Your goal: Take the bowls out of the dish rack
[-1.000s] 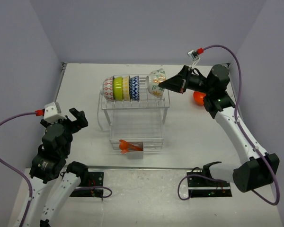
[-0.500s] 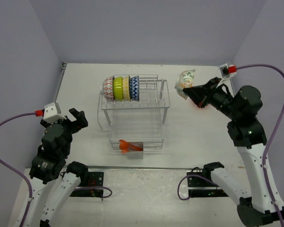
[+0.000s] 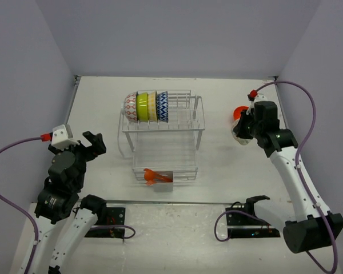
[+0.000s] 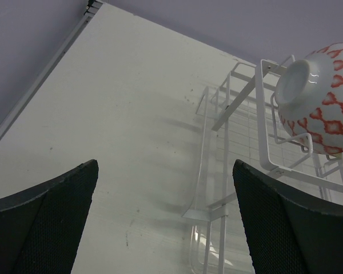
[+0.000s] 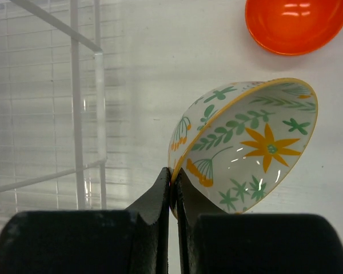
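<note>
The white wire dish rack [image 3: 163, 137] stands mid-table. On its upper shelf, four bowls stand on edge in a row: red-patterned [image 3: 130, 107], lime green [image 3: 142, 106], cream-yellow [image 3: 151, 106] and blue-patterned [image 3: 162, 106]. My right gripper [image 5: 174, 174] is shut on the rim of the white floral bowl [image 5: 246, 148] and holds it tilted, low over the table to the right of the rack. The plain orange bowl [image 5: 297, 23] sits on the table just beyond it. My left gripper [image 4: 164, 171] is open and empty, left of the rack, and faces the red-patterned bowl [image 4: 323, 97].
Orange utensils [image 3: 154, 176] lie in the rack's small front holder. The rack's wire side [image 5: 74, 97] is to the left of the held bowl. The right arm [image 3: 268, 128] partly covers the orange bowl [image 3: 238, 113] from above. Walls close in the table on three sides.
My right arm has carried the floral bowl off the right end of the rack's upper shelf, rightward and down, to beside the orange bowl. The left arm has not moved.
</note>
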Controlling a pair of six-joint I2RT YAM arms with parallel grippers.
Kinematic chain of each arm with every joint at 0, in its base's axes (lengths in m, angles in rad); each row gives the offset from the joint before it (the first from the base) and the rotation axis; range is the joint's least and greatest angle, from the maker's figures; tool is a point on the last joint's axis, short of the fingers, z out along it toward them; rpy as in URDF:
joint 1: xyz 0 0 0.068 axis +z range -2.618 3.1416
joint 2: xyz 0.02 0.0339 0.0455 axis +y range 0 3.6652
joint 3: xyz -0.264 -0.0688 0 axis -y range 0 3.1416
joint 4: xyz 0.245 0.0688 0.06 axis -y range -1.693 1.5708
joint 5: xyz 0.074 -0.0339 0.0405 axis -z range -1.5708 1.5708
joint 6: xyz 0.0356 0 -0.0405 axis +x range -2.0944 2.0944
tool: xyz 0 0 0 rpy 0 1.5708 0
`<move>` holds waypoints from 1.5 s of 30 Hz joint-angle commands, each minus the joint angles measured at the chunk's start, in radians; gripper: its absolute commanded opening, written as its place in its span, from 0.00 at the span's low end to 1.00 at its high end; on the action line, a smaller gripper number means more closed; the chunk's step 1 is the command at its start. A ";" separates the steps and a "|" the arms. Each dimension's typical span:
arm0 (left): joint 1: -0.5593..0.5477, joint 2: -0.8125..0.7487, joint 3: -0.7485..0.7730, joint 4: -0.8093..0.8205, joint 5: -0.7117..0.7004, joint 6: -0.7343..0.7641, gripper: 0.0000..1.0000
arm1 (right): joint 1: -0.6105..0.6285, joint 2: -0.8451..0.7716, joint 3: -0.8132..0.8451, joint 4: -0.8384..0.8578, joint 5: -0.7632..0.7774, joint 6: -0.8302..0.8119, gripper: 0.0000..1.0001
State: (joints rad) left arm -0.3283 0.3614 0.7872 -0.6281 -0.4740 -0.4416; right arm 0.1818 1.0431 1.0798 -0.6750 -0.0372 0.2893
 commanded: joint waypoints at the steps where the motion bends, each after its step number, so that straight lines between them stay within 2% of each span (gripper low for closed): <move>1: 0.005 -0.013 -0.006 0.044 0.014 0.021 1.00 | -0.001 -0.049 0.028 0.032 0.059 -0.016 0.00; 9: 0.005 -0.015 -0.006 0.048 0.017 0.023 1.00 | 0.004 0.098 0.040 -0.090 0.189 -0.026 0.00; 15: 0.005 -0.015 -0.008 0.051 0.026 0.026 1.00 | 0.013 0.190 -0.027 -0.043 0.276 -0.001 0.00; 21: 0.005 -0.018 -0.006 0.051 0.031 0.027 1.00 | 0.018 0.362 -0.018 -0.069 0.370 0.024 0.00; 35: 0.002 -0.042 -0.008 0.050 0.025 0.026 1.00 | 0.054 0.540 -0.040 -0.035 0.356 0.039 0.00; 36: 0.002 -0.042 -0.008 0.048 0.023 0.026 1.00 | 0.056 0.544 -0.035 -0.043 0.365 0.042 0.03; 39: 0.000 -0.044 -0.009 0.051 0.025 0.026 1.00 | 0.065 0.545 -0.031 -0.063 0.379 0.054 0.28; 42: -0.002 -0.041 -0.009 0.050 0.025 0.026 1.00 | 0.079 0.505 -0.021 -0.075 0.375 0.060 0.38; 45: -0.002 -0.039 -0.008 0.050 0.025 0.026 1.00 | 0.085 0.447 0.005 -0.098 0.370 0.060 0.41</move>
State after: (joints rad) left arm -0.3286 0.3244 0.7872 -0.6151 -0.4515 -0.4274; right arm 0.2577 1.5654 1.0321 -0.7513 0.3229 0.3302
